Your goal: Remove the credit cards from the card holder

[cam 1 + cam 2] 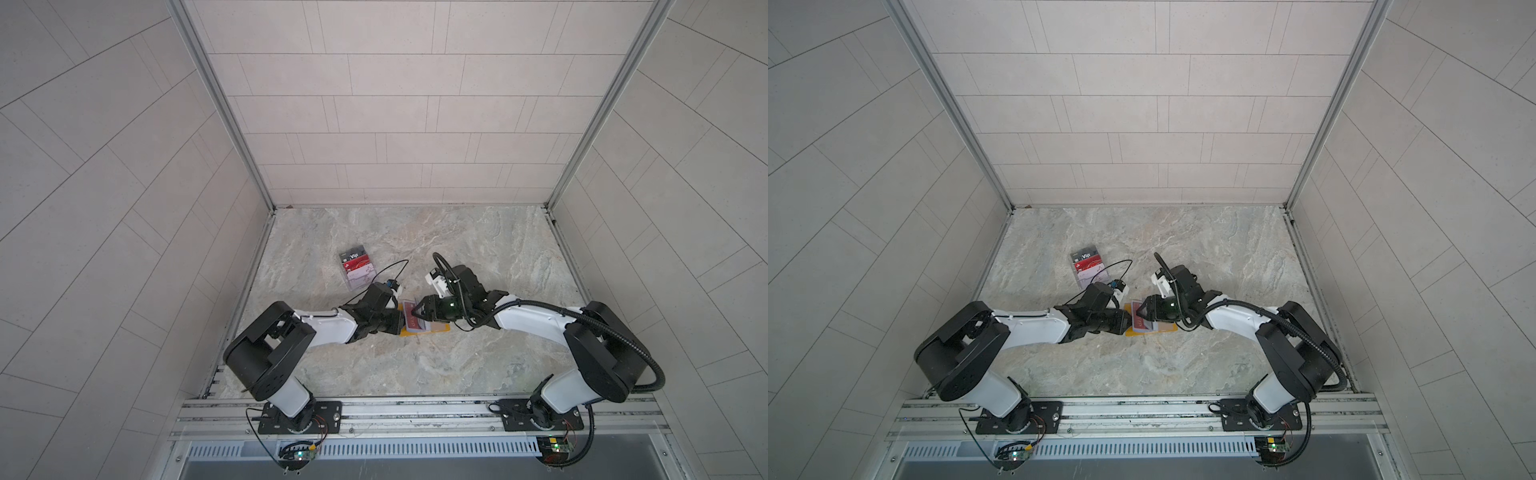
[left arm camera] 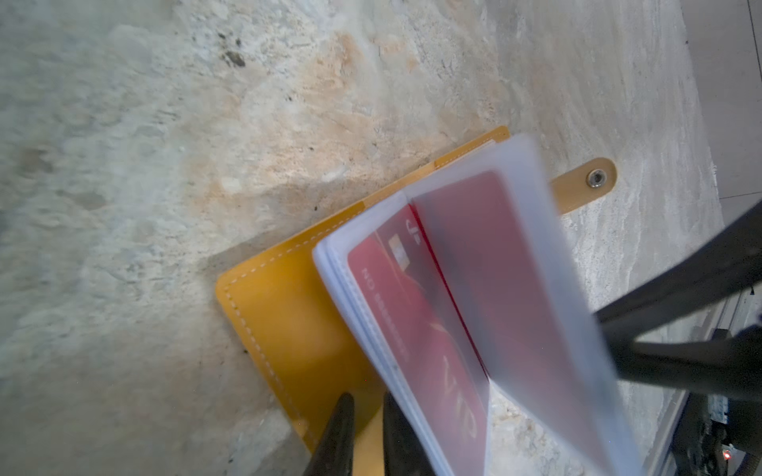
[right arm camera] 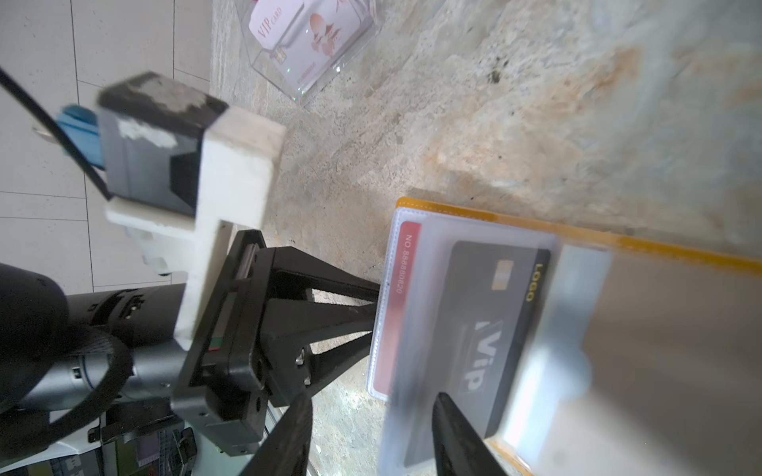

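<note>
Card holder pinned open, red cards not yet out

The credit cards (image 2: 416, 313) sit in the clear sleeves (image 2: 521, 165) of the card holder (image 2: 288, 313), which lies open on the worktop (image 2: 206, 165) between my arms. My left jaws, nearly closed, pinch its yellow cover at one edge. My right jaws, about half apart on the card holder's opposite side, straddle the edge of a raised sleeve page and clamp nothing I can see. I judge that the slick page could flop back, my right jaws could take the black Vip card (image 3: 490, 325) instead of a red one, or a tug could drag the card holder from my left pinch.
</note>
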You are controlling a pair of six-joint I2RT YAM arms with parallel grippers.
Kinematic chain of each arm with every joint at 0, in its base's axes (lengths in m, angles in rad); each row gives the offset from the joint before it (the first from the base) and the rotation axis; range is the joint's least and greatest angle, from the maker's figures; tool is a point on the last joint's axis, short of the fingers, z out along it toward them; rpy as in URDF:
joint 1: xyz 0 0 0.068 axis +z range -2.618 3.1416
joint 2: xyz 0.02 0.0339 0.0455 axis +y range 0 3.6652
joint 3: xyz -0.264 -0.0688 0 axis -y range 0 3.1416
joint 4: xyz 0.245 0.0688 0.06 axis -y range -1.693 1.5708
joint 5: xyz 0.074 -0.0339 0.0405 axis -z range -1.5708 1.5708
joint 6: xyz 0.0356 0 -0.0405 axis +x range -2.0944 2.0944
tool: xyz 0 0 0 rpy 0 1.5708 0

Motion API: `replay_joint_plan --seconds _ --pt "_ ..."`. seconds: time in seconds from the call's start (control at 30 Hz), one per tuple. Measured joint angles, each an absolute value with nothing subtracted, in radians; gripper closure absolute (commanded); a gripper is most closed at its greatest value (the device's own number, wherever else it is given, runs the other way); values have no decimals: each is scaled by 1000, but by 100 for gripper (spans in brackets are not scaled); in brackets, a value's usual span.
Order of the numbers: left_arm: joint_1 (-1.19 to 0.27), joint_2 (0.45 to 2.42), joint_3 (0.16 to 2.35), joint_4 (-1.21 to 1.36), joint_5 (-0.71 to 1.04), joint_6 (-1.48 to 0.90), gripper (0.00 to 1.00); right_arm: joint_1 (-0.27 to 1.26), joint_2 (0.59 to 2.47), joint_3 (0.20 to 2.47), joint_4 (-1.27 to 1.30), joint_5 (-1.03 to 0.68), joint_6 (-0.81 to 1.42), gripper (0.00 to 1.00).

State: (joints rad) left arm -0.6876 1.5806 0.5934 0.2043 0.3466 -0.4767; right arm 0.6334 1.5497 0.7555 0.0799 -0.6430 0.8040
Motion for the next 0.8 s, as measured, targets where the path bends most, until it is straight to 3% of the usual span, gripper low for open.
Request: replay_joint_plan --seconds 0.47,0.8 --pt "-688 1464 636 -16 229 -413 74 646 1525 771 -46 -511 727 53" --pt "-688 1431 649 -43 255 -355 77 617 1539 780 -102 -448 688 53"
